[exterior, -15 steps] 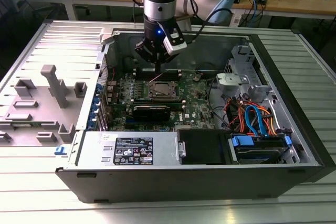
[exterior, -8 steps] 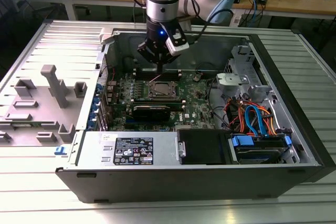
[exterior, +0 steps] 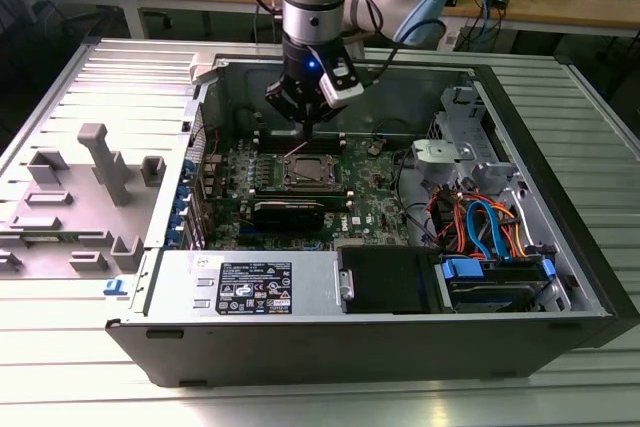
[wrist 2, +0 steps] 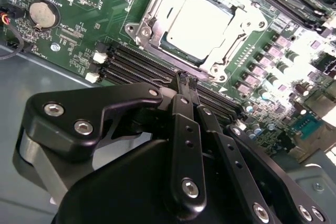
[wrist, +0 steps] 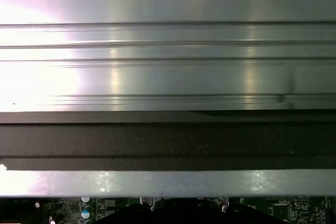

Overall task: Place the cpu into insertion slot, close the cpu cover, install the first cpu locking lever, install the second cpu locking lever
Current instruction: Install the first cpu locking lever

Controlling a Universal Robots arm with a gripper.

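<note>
Gripper [exterior: 305,125] hangs over the motherboard [exterior: 375,182] inside the open case [exterior: 560,247], near the middle of the exterior view, fingers [wrist 2: 181,98] pinched together and holding nothing. Just below it in that frame, the cpu [exterior: 308,171] sits in the slot [wrist 2: 170,43]. In the second wrist view, the cover [wrist 2: 247,22] frames its silvery top.

The motherboard [wrist 2: 79,24] is green, speckled with small silver and black parts. The cpu [wrist 2: 198,22] has a pale silvery top, framed by the silvery cpu cover [wrist 2: 148,10]. The gripper [wrist 2: 187,80] is matt black with silver screw heads. At the lower right of the exterior view, the cables [exterior: 480,222] are orange and blue. The bench [exterior: 300,402] is silvery grey with ribbed stripes.
</note>
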